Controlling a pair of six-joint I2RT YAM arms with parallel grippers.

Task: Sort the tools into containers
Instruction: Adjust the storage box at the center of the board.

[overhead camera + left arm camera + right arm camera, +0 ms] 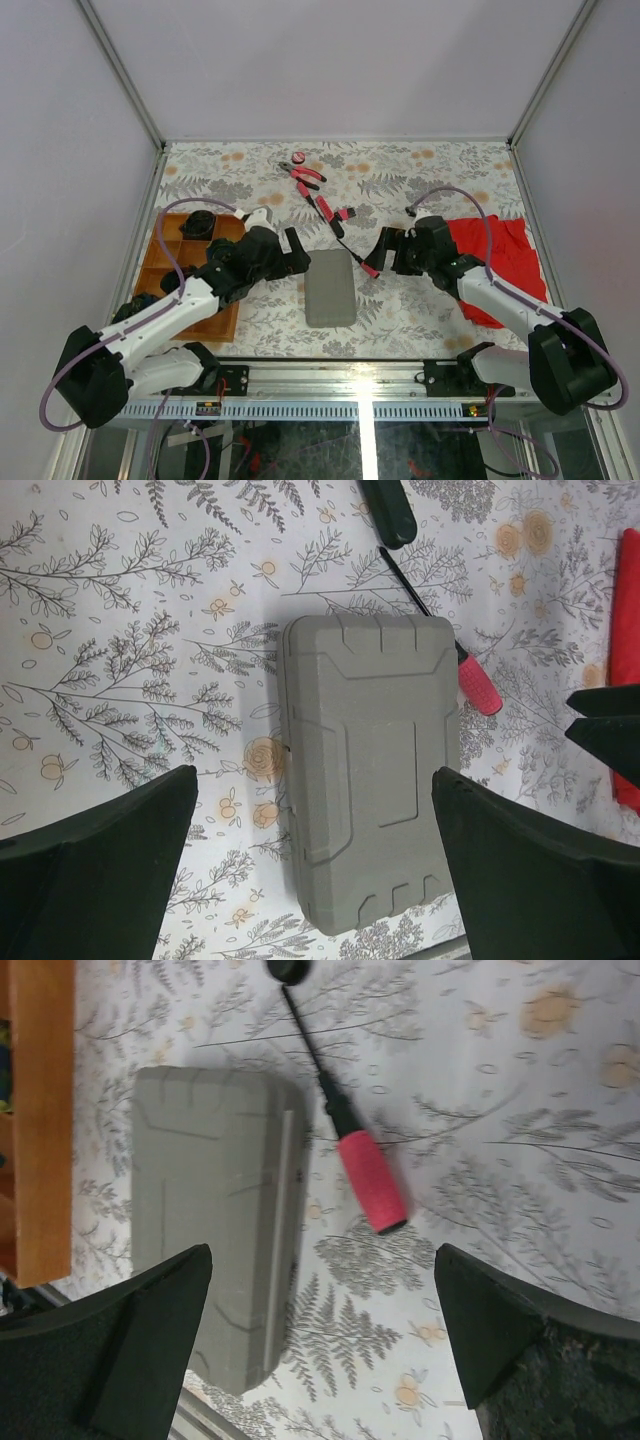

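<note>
Wooden tray (160, 262) sits far left on the table (440, 170), left arm partly over it. Left tool (297, 252) has fingers spread and empty, hovering just left of the closed grey case (330, 287). Pliers (303, 175), pink disc (297, 157) and small bits (340, 213) lie beyond the case, unsorted. Pink-handled screwdriver (368, 265) lies just beside the case's right edge, with the right tool (380, 252) spread and empty above it. Red cloth (505, 250) far right. Likely step: sorting barely begun, either open the case or take the screwdriver. That pick needs a low pinch across the handle, and the case wall crowds one finger. The case is near the table's front edge; free room lies farther back.
</note>
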